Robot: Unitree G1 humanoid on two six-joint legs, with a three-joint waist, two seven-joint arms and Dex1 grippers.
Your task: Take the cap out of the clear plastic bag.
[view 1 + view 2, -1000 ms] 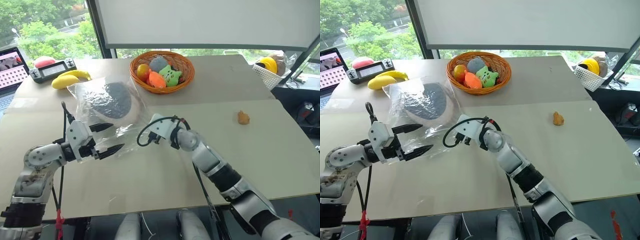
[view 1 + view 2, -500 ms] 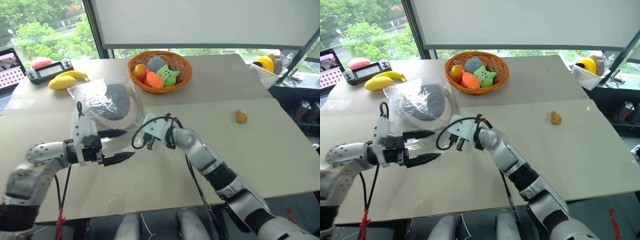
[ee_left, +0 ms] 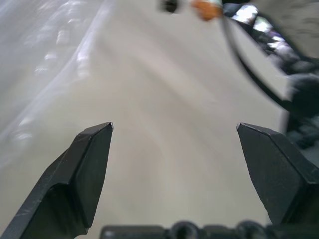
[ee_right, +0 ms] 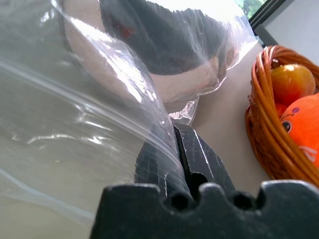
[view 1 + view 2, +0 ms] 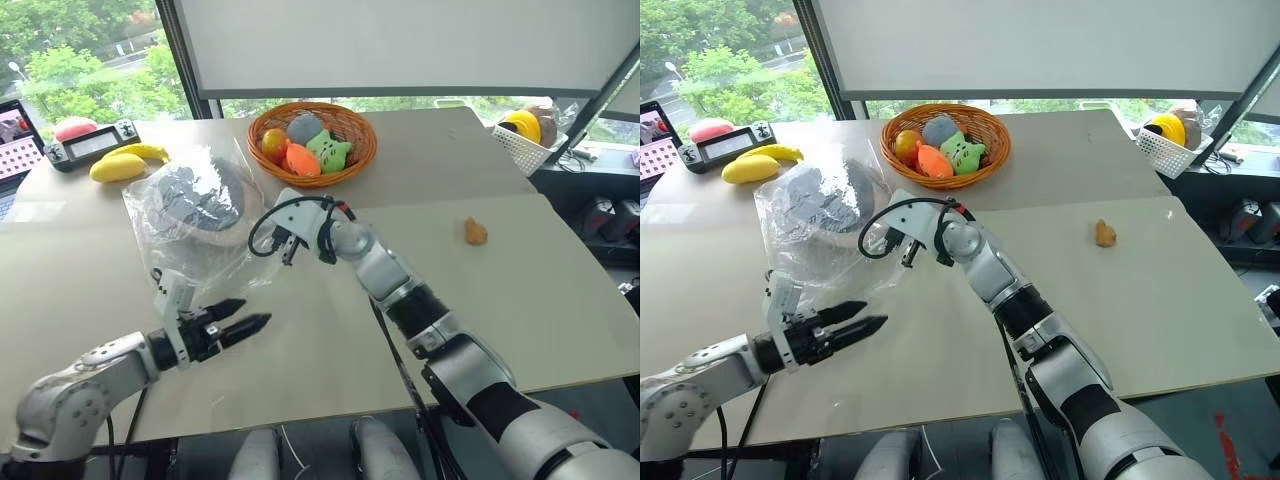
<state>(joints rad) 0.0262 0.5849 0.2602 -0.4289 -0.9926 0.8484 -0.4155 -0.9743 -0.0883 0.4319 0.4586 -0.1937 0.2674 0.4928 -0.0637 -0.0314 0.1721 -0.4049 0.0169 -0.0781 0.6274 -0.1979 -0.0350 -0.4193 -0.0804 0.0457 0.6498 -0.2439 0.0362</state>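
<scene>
Right wrist view: right end effector [image 4: 177, 149] pinches the clear plastic bag [image 4: 99, 99]; left end effector [image 5: 240, 322] spread apart.

No text, label or number can be read anywhere.

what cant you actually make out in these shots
- Cap: head views, glare and wrinkles of the clear plastic bag blur its brim.
- Bag's mouth: which edge is open is lost in the crinkles.
- Laptop: cut off by the picture's edge.
- Small orange thing on the table: too small to identify.
</scene>
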